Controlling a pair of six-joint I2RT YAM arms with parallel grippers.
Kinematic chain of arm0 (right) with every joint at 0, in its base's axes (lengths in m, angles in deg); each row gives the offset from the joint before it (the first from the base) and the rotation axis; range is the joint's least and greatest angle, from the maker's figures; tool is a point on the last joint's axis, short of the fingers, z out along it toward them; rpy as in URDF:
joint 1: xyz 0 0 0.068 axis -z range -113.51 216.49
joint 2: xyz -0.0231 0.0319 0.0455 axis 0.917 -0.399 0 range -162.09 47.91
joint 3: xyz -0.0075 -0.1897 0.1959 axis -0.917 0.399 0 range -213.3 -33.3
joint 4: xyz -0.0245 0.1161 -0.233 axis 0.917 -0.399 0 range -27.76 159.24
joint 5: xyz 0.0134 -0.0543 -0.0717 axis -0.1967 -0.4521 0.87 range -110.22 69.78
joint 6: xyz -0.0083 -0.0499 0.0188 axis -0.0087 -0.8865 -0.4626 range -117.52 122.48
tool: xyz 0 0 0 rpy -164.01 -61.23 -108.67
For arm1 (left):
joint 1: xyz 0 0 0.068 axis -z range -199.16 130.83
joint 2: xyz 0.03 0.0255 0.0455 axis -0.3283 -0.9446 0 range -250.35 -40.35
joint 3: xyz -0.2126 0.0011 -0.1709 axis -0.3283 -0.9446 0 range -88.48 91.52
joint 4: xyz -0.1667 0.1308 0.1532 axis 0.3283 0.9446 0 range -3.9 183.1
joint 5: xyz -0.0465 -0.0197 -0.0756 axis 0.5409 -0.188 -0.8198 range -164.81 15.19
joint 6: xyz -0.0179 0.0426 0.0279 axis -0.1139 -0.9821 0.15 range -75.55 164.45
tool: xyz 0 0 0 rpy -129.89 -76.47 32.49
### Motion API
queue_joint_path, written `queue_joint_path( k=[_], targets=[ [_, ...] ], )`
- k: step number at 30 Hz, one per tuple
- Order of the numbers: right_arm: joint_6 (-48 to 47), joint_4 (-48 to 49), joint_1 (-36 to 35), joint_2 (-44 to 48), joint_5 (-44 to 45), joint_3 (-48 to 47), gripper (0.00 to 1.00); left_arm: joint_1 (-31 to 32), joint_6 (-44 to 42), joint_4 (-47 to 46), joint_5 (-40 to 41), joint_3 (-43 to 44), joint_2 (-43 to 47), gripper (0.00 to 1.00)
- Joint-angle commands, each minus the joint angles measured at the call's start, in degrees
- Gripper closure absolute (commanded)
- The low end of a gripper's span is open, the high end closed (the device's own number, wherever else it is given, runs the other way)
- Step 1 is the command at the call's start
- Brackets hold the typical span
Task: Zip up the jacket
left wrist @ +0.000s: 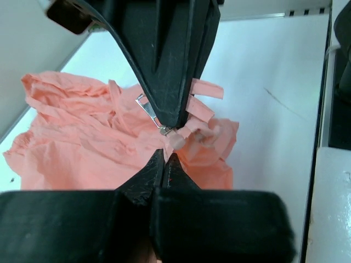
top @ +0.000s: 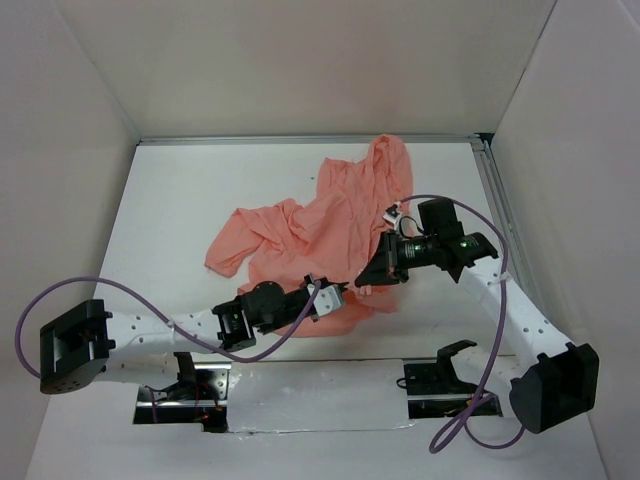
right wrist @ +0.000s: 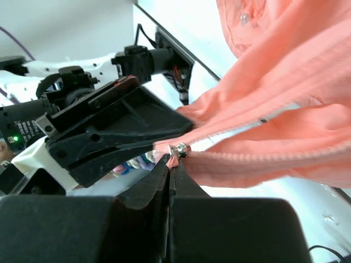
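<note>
The salmon-pink jacket [top: 320,225] lies crumpled in the middle of the white table, hood toward the back. Both grippers meet at its near lower edge. My left gripper [top: 333,293] is shut, its tips [left wrist: 166,155] pinching a fold of the jacket [left wrist: 82,137] just below the silver zipper pull [left wrist: 147,106]. My right gripper [top: 368,277] is also shut, its tips [right wrist: 171,162] nipping the fabric directly under the metal zipper slider [right wrist: 180,148]. From there the jacket's [right wrist: 285,98] zipper teeth run off to the right. The two grippers' fingers almost touch.
White walls box in the table on three sides. A metal rail [top: 497,200] runs along the right edge. Purple cables loop beside both arms. Black brackets [top: 440,372] sit on the near ledge. A small white camera mount sits on the right arm.
</note>
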Motion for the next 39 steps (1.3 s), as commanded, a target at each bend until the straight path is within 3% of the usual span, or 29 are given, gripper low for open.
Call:
queue_joint_path(
  k=[1, 4, 8, 15, 23, 29, 31, 32, 35, 37, 39],
  targets=[
    [1.09, 3.92, 1.36, -0.20, -1.53, -1.06, 1.00, 0.70, 0.49, -3.50, -2.72, -0.11, 3.39, 1.00],
    [-1.28, 0.85, 1.45, -0.38, 2.32, -3.08, 1.00, 0.70, 0.75, -2.88, -2.90, -0.20, 3.92, 1.00],
    [-3.83, -3.12, 1.01, -0.03, 15.33, -4.32, 1.00, 0.97, 0.93, -2.26, -3.77, -0.20, 4.98, 1.00],
    [-2.87, 2.66, 0.40, -0.46, 31.41, -3.45, 1.00, 1.84, 3.47, 2.39, -5.62, -0.64, 11.21, 1.00],
    [1.43, 11.11, 1.54, -16.97, 56.71, -11.43, 1.00, 1.93, 10.50, 8.99, -5.97, -4.23, 18.51, 1.00],
    [-0.31, 6.37, 4.96, -40.78, 71.76, -40.55, 1.00, 2.72, 16.39, 12.76, -4.66, -6.26, 19.31, 1.00],
    [-1.02, 4.27, 6.63, -49.97, 72.83, -49.10, 1.00, 2.90, 17.45, 14.51, -3.08, -7.13, 18.87, 1.00],
    [-1.54, 1.13, 8.55, -53.43, 72.83, -59.15, 1.00, 2.99, 18.58, 15.05, -1.51, -7.31, 18.69, 1.00],
    [-3.12, -3.02, 12.07, -65.04, 73.19, -77.71, 1.00, 3.25, 20.78, 17.24, 0.87, -7.84, 17.38, 1.00],
    [-4.53, -2.69, 14.19, -70.59, 71.26, -85.32, 1.00, 3.42, 22.02, 18.47, 2.55, -7.84, 16.15, 1.00],
    [-5.59, 1.69, 16.39, -72.62, 69.67, -86.41, 1.00, 3.51, 23.86, 19.80, 4.83, -8.02, 14.04, 1.00]
  ],
)
